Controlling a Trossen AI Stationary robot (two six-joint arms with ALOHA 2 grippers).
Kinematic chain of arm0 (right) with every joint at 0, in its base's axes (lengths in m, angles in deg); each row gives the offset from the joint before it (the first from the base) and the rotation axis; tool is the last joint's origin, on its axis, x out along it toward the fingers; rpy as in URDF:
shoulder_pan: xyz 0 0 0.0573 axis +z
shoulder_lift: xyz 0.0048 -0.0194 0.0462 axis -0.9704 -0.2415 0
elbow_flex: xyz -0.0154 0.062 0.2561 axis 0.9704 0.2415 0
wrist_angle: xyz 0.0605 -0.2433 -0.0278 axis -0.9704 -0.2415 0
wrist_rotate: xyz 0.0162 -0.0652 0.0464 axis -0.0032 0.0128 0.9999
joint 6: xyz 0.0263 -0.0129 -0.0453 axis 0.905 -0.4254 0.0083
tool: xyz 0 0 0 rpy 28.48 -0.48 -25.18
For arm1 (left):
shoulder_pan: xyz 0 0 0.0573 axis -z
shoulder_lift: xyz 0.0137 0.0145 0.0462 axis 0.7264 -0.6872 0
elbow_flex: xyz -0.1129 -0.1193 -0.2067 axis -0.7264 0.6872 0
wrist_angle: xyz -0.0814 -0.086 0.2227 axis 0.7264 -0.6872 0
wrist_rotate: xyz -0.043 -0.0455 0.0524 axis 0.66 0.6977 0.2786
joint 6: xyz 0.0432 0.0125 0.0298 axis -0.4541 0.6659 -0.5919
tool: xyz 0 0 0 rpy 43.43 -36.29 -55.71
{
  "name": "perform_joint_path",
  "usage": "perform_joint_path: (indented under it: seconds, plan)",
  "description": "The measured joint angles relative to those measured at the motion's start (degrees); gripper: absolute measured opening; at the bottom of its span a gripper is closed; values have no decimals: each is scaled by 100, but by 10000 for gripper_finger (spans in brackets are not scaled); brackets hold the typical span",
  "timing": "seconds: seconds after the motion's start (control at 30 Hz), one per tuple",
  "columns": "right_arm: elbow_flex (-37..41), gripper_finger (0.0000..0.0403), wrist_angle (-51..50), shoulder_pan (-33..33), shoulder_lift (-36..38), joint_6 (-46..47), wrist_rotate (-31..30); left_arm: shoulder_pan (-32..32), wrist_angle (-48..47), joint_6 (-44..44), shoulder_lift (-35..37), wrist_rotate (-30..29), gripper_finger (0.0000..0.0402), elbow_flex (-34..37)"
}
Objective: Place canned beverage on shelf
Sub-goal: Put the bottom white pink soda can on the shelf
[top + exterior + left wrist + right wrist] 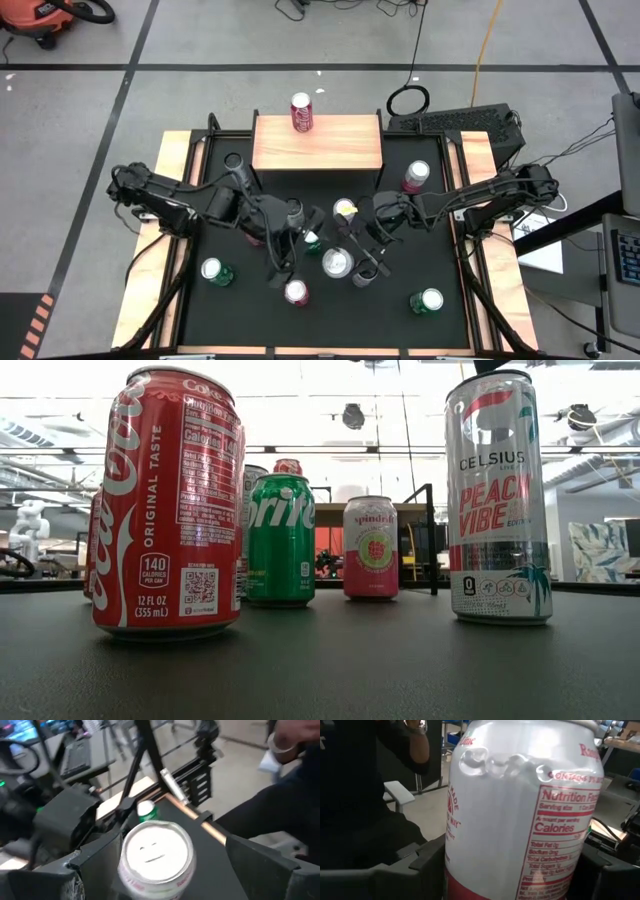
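Mat, black, covers the table. The shelf stands at its far edge and carries one red can near the middle, with the rest of the wooden top bare. Both arms reach in to mid-mat, in front of the shelf.

The right gripper is clamped on a silver can, one finger pressed to each side of the wall. Whether the base is off the mat cannot be told. The left gripper is released and straddles a white-topped can, with a clear gap at one finger.

Loose cans stand elsewhere on the mat: a pink can beside the shelf's right end and two green cans near the front corners.

Handling, judged: the silver can has a thin, smooth wall that already shows a row of dents below the rim, so it likely buckles under hard squeeze and slips under light squeeze. If full, it is fairly heavy for its size. The best hold is mid-height across the full width, with the can kept upright. The shelf's bare right part offers room, well apart from the red can.
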Motion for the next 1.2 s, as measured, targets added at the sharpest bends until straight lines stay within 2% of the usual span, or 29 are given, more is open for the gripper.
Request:
perform_joint_path:
  seconds: [0.1, 0.3, 0.47, 0.83, 1.2]
  plan:
    - [0, 270, 128, 0, 0, 13, -1, -10, 129, -74, -87, 272, 357, -13]
    - [0, 270, 241, 0, 0, 102, -175, -75, 82, -133, -133, -183, 357, -8]
    - [0, 270, 217, -52, 0, 233, -170, -107, -10, -128, -170, -233, 357, 2]
    - [0, 270, 158, -52, 0, 312, -154, -256, -49, 34, -160, 249, 357, 2]
    - [0, 270, -85, -50, 0, 326, -139, -447, -744, -352, -55, 745, 357, -4]
